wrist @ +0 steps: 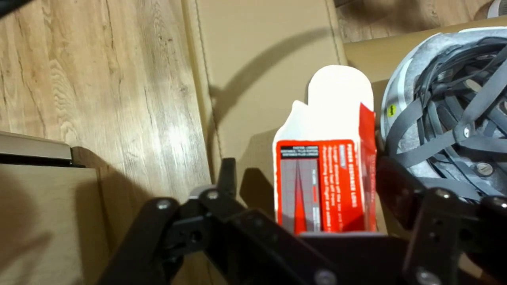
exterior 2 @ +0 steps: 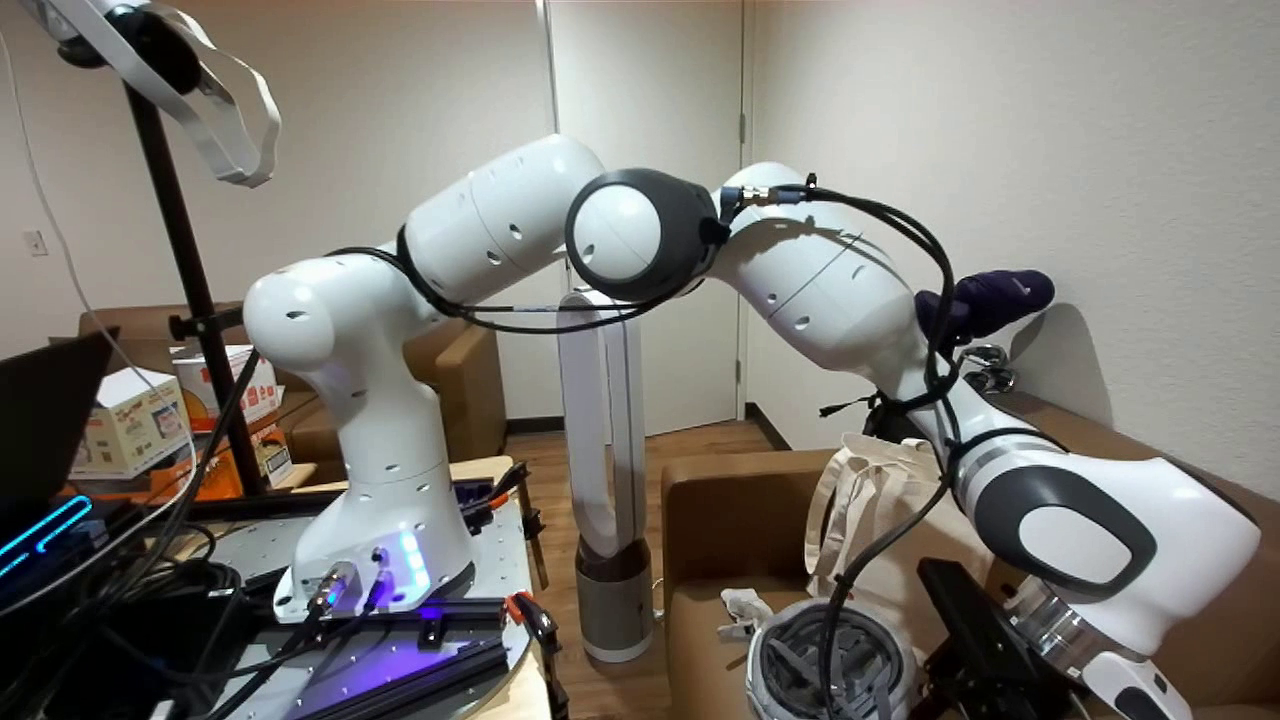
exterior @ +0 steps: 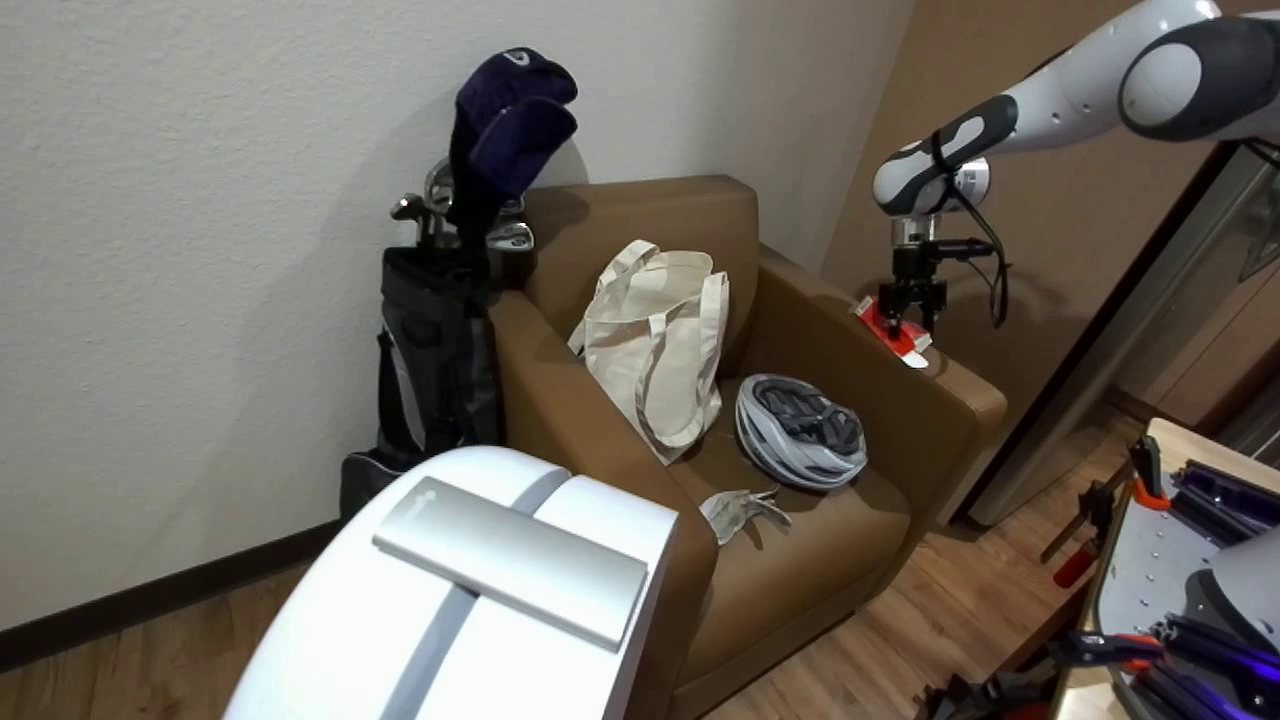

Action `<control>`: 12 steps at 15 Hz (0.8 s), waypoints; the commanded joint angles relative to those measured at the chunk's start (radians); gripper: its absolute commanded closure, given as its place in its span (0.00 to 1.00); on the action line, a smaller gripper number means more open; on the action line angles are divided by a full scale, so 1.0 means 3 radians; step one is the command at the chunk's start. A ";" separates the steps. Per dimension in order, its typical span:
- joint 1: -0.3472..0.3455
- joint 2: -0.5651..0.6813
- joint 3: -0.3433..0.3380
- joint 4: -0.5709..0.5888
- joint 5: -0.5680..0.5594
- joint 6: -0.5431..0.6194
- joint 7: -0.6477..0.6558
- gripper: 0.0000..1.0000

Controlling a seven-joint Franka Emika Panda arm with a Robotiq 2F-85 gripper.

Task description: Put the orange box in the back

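Note:
The orange box (exterior: 895, 332) is a flat red-orange carton with a white flap. It lies on the chair's armrest in an exterior view. In the wrist view the orange box (wrist: 324, 186) shows its printed face and opened white flap; its near end is hidden behind the gripper. My gripper (wrist: 311, 176) is open, with one finger left of the box and one close to its right side. In an exterior view the gripper (exterior: 912, 322) points down over the box. The cream cloth bag (exterior: 650, 345) leans upright on the seat; it also shows in an exterior view (exterior 2: 890, 530).
A bicycle helmet (exterior: 800, 430) sits on the seat between bag and armrest; it shows beside the box in the wrist view (wrist: 455, 118). A pale glove (exterior: 740, 512) lies at the seat's front. A golf bag (exterior: 435, 350) stands beside the brown armchair (exterior: 640, 215).

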 commanded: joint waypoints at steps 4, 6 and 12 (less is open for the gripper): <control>-0.0124 0.0298 0.0038 0.0525 -0.0037 -0.0303 -0.0174 0.60; -0.0126 0.0310 0.0033 0.0614 -0.0052 -0.0411 -0.0179 0.72; 0.0016 0.0150 -0.0037 0.0378 -0.0163 -0.0262 -0.0249 0.95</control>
